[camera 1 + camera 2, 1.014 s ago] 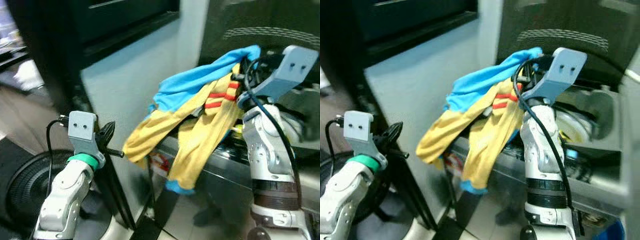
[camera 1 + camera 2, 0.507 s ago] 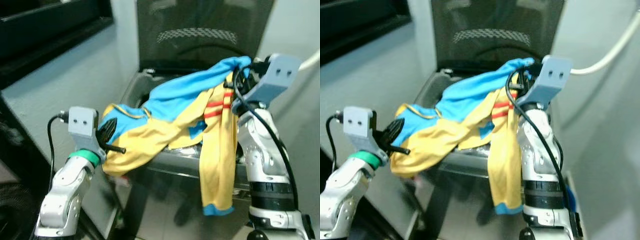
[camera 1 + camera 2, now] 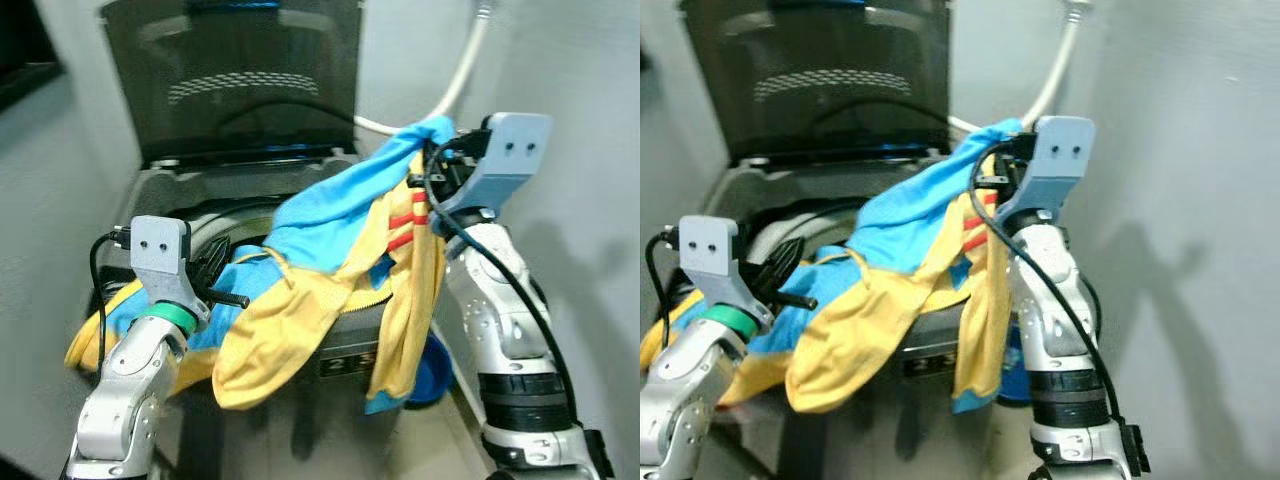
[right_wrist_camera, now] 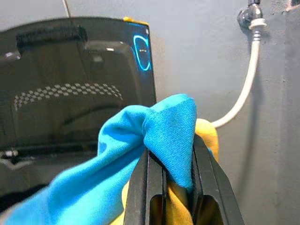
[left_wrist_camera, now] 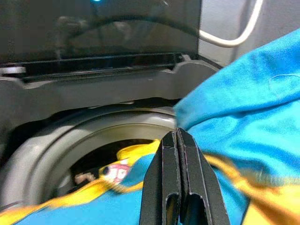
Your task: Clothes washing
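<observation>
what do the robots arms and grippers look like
Both arms are silver with jointed segments. The left gripper has two long black fingers, a grey camera bracket with two small holes, a green wrist ring and a black cable. The right gripper has the same black fingers, a grey bracket, looping black cables and a dark forearm band.

Blue and yellow garment (image 3: 330, 260) with red stripes; grey washer (image 3: 160, 190).

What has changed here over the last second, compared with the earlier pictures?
The camera swung round: the dark cabinet and fan are gone from view, and the open washing machine now sits straight ahead. The blue-and-yellow garment now drapes over the machine's front edge, near the drum. The right pincer stays clamped on the garment, raised; the left pincer stays shut.
</observation>
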Available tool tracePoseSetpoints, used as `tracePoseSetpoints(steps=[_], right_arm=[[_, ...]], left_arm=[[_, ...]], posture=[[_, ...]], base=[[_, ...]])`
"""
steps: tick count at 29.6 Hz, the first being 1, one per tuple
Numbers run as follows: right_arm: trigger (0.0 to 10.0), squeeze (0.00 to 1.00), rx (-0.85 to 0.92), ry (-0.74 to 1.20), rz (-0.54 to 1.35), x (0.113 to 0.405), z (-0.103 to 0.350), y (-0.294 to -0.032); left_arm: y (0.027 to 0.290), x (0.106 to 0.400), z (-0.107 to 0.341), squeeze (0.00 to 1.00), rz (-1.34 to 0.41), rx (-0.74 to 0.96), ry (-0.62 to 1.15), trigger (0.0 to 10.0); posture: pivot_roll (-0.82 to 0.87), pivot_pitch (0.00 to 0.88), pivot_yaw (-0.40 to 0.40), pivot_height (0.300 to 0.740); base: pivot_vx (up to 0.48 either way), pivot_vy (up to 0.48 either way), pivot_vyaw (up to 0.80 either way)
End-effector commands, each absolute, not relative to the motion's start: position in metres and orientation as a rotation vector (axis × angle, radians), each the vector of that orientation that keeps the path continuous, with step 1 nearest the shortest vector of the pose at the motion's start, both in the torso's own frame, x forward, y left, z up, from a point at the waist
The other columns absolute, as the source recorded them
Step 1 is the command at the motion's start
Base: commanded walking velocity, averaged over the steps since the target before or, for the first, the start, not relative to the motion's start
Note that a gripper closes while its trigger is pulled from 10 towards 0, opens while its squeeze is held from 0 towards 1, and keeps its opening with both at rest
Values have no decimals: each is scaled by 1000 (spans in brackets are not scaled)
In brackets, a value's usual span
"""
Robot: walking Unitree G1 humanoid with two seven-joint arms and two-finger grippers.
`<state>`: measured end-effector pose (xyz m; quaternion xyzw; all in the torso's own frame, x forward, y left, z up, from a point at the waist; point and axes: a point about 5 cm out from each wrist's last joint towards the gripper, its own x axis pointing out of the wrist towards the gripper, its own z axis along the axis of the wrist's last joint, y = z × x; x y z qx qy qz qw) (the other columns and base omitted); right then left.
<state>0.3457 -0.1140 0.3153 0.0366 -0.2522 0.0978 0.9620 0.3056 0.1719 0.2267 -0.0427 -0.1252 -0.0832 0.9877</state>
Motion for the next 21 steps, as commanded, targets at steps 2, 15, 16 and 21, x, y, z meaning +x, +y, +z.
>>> tracePoseSetpoints(steps=[2,15,16,21], right_arm=[[10000,0,51,-500,271,342,313,-103],[10000,0,48,-483,308,341,308,-95],[10000,0,48,-483,308,341,308,-95],[10000,0,51,-480,305,341,307,-96]], left_arm=[[178,303,226,0,-129,-88,-259,10000],[178,299,229,0,-130,-115,-288,10000],[178,299,229,0,-130,-115,-288,10000],[178,299,229,0,-133,-122,-293,10000]], posture=[[25,26,95,740],[28,14,87,740],[28,14,87,740],[27,15,88,740]], base=[[0,0,0],[0,0,0],[0,0,0],[0,192,0]])
